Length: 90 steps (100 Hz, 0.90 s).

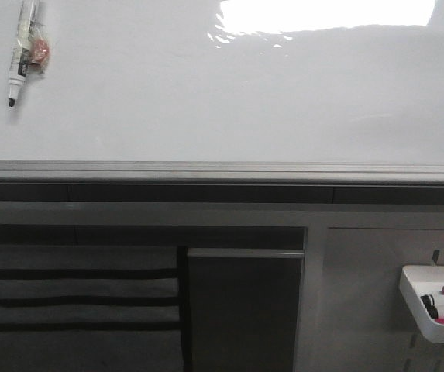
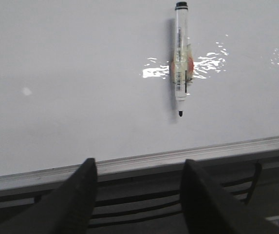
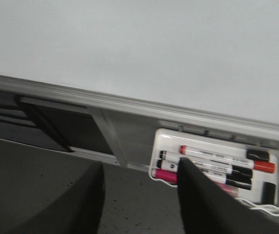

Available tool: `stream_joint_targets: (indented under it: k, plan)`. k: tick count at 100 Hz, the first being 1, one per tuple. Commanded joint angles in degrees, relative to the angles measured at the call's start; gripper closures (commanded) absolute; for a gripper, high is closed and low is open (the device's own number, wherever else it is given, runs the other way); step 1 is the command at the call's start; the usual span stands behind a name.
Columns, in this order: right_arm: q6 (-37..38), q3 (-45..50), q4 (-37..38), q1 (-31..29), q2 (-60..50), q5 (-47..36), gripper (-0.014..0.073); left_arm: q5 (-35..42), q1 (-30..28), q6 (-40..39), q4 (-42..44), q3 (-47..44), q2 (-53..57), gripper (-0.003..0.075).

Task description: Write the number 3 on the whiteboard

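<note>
So the whiteboard [image 1: 206, 101] fills nearly the upper half of the front view, glossy white with a big glare patch near the top and a grey rail [image 1: 222, 170] along its lower edge. No 3 on it that I can see, it's blank. A marker [image 1: 22, 54] sits on the board at upper left, tip pointing down, cap off, with a bit of clear tape and something reddish at its middle. Left gripper [image 2: 137, 195] has its jaws apart, holding nothing, sitting below the rail with the marker up ahead on the board. Right gripper [image 3: 139, 200] is also spread apart and empty, near a small white tray [image 3: 217, 165] under the board holding red, black and pink markers
</note>
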<state>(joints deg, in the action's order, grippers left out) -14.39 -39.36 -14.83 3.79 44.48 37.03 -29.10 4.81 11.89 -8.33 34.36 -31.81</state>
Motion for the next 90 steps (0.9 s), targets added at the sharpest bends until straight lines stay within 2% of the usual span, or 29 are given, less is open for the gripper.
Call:
stream_joint_targets:
  k: [1,13,30,40,60,90]
  plan:
    - [-3.1,-3.5,-5.1,2.2,1.7,-4.1,0.0229,6.6,2.1,1.2,-1.6,1.9,-3.8,0.0295]
    - [-6.7,-7.0,-10.8,8.5,5.0,-4.6,0.0228,10.6,5.9,2.3,-1.6,2.0,-10.0,0.0303]
    - [-7.0,-9.8,-10.8,17.4,9.4,-7.2,0.0228,17.8,9.6,2.3,-0.9,3.8,-20.9,0.0303]
    - [-7.0,-9.8,-10.8,20.4,10.7,-9.8,0.0228,20.2,10.8,2.3,-0.9,6.1,-27.2,0.0303]
    - [-7.0,-9.8,-10.8,21.4,11.3,-11.1,0.0228,24.5,10.1,2.3,-0.9,10.6,-37.6,0.0303]
    - [-7.0,-9.8,-10.8,21.4,11.2,-11.1,0.0228,30.8,9.3,1.7,-2.2,14.8,-46.0,0.0303]
